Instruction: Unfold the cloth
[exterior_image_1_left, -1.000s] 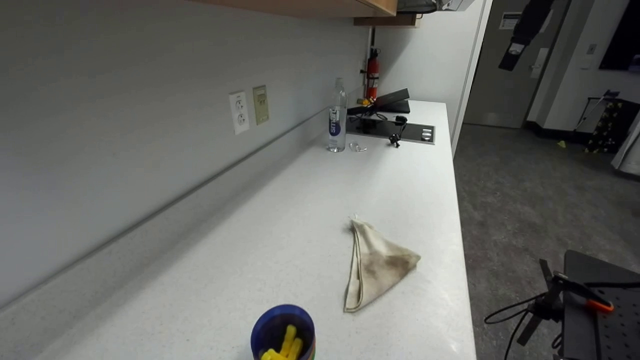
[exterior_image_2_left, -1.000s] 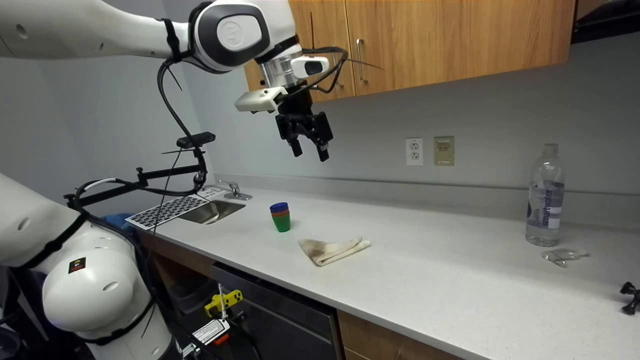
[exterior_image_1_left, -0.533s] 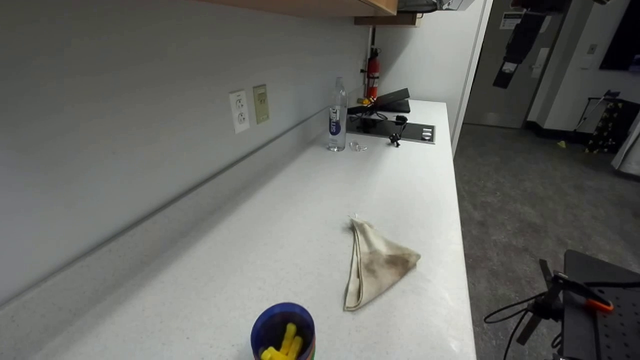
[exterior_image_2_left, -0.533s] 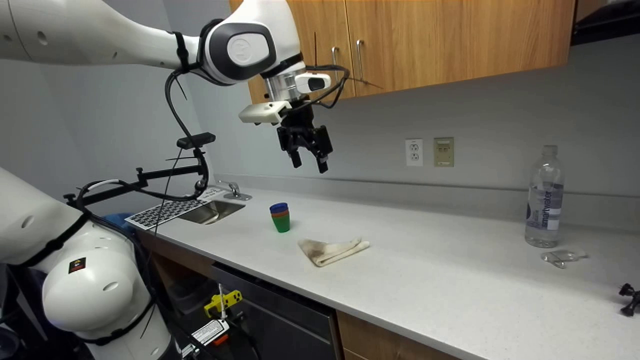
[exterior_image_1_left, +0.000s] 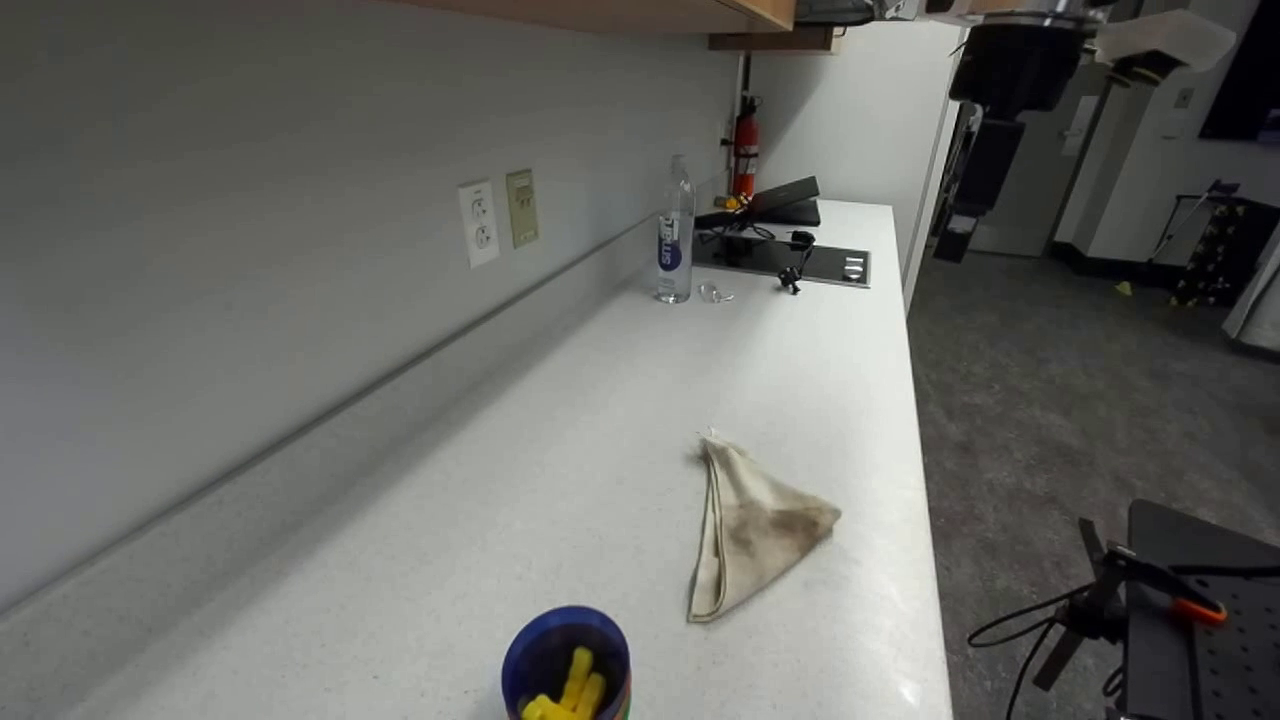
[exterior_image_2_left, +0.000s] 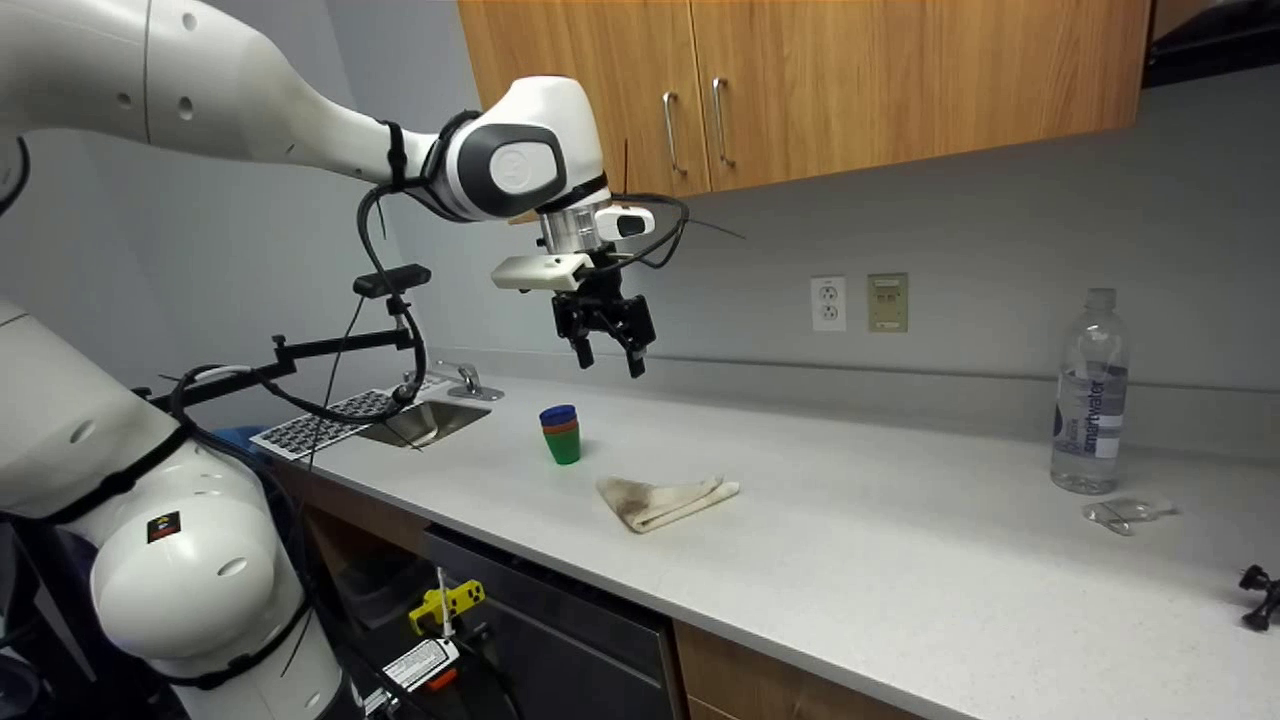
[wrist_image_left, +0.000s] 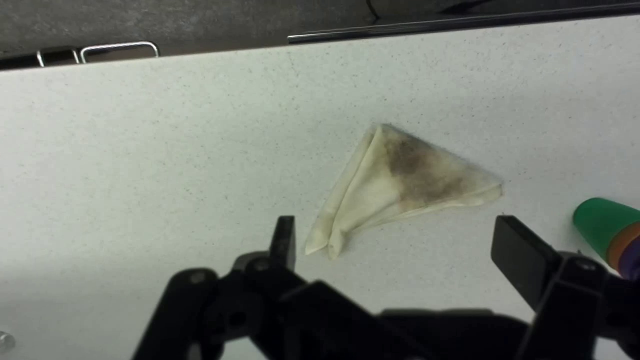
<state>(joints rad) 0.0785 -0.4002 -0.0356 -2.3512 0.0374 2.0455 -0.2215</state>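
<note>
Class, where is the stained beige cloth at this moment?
In an exterior view, the stained beige cloth lies folded on the white countertop near the picture's centre, with the stacked cups to its left.

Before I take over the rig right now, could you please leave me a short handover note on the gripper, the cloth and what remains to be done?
The gripper is open and holds nothing, raised above the counter.
The cloth lies on the counter, folded into a rough triangle, dark stain facing up, apart from the stacked cups.
Done: no unfolding shows yet.
Left: the whole unfolding. I'd probably lower the gripper, pinch a loose upper layer and draw it open, minding the cups.
</note>
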